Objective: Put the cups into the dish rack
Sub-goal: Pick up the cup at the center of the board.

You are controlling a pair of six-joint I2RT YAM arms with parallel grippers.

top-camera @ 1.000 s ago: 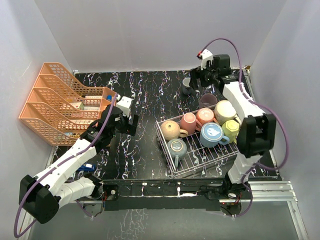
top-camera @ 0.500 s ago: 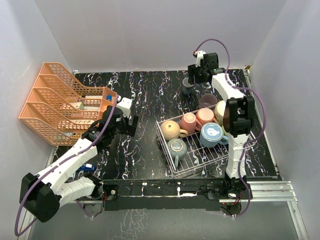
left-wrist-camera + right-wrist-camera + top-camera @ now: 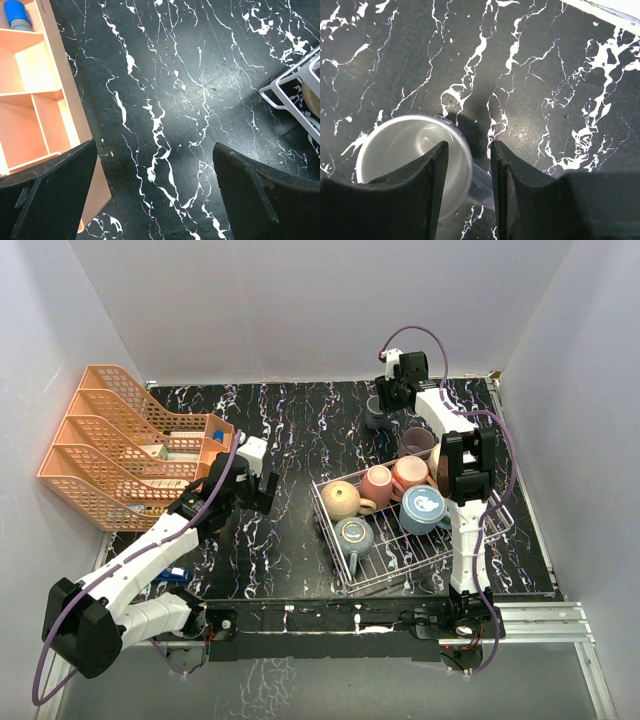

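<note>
A small grey cup [image 3: 375, 414] stands upright at the back of the marble table. My right gripper [image 3: 386, 400] is over it. In the right wrist view the gripper [image 3: 469, 170] straddles the wall of the cup [image 3: 405, 150] by its handle [image 3: 482, 185]. One finger is inside, one outside, and small gaps still show, so it is open. The white wire dish rack [image 3: 400, 558] holds tan [image 3: 340, 499], pink [image 3: 377, 483], peach [image 3: 410, 472], blue [image 3: 424, 508] and grey-teal [image 3: 354, 536] cups. A mauve cup [image 3: 416, 441] stands just behind the rack. My left gripper [image 3: 255, 487] [image 3: 155, 200] hangs open over bare table.
An orange tiered organizer [image 3: 120, 445] [image 3: 40, 100] fills the left side, close to my left gripper's left finger. The rack's corner [image 3: 295, 95] shows at the right of the left wrist view. My right arm crosses above the rack's right part. Grey walls enclose the table.
My right arm swung left and down onto the small grey cup, and its jaws narrowed around the cup's wall. The left arm hardly moved.
</note>
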